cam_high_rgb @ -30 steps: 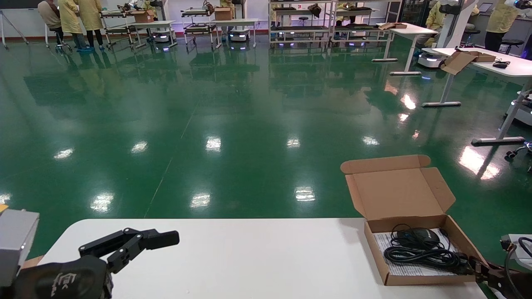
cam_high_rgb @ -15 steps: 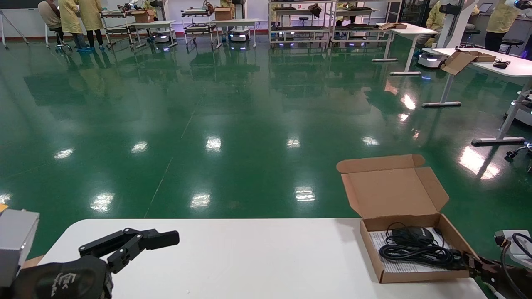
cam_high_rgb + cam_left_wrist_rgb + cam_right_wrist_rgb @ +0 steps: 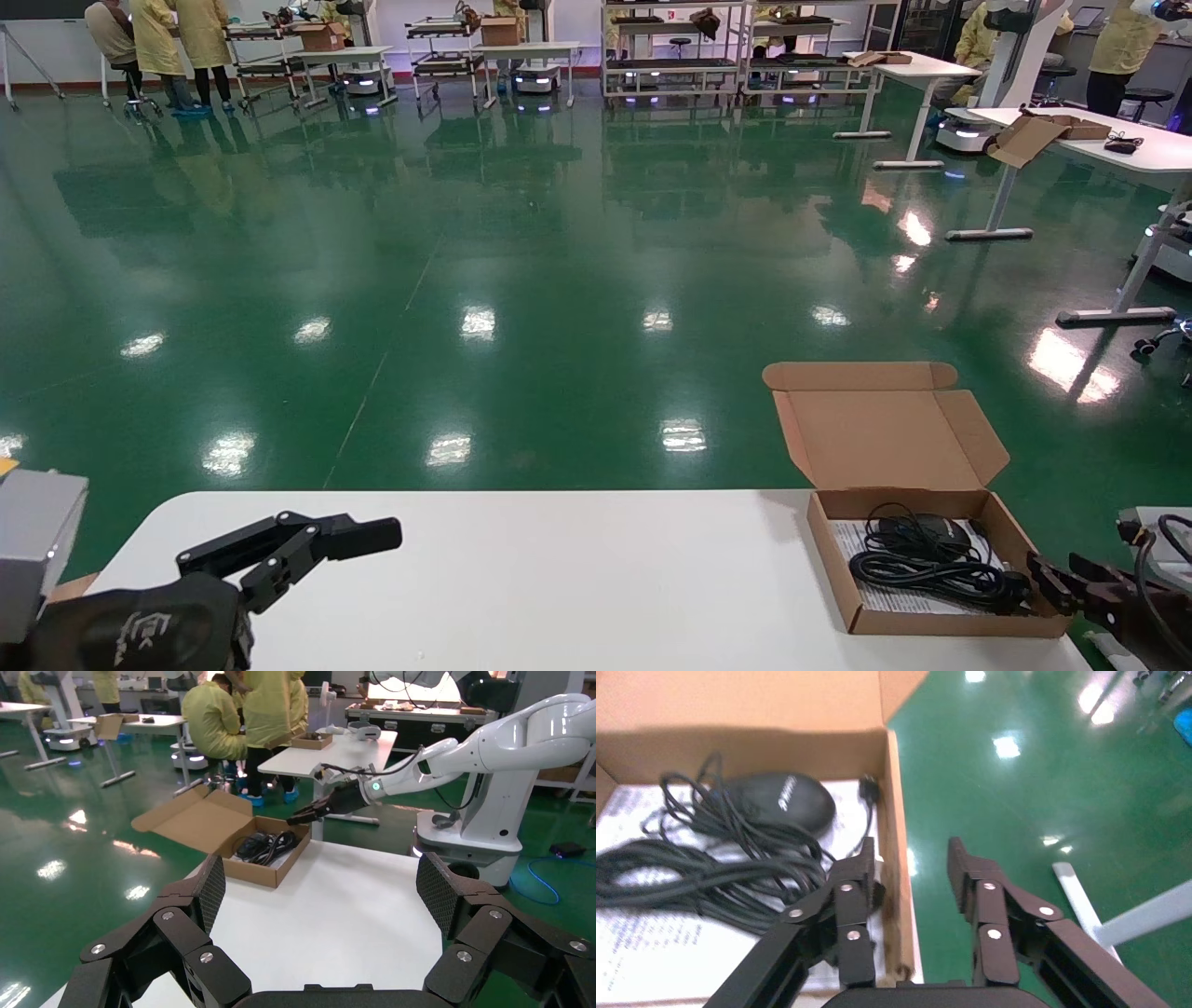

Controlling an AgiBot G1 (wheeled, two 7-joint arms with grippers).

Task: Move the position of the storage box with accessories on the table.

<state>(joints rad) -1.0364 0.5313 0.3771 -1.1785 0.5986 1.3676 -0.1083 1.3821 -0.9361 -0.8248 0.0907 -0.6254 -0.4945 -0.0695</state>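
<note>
Storage box [image 3: 941, 623]: lower right of the head view, on the white table [image 3: 559, 596] at its right end, lid standing open.
Contents: black mouse [image 3: 917, 534] with coiled cable on a printed sheet [image 3: 894, 601].
Right gripper [image 3: 1050, 580]: at the box's right wall, fingers parted, one inside and one outside the wall, not pressed shut.
Left gripper [image 3: 321, 550]: lower left, wide open, holding nothing, well apart from the box.

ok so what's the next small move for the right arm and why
Probably withdraw the right gripper from the box. Its jaws stand open astride the box's right wall, one inside by the mouse cable, one outside, so nothing is gripped. The left gripper is parked over the table.
</note>
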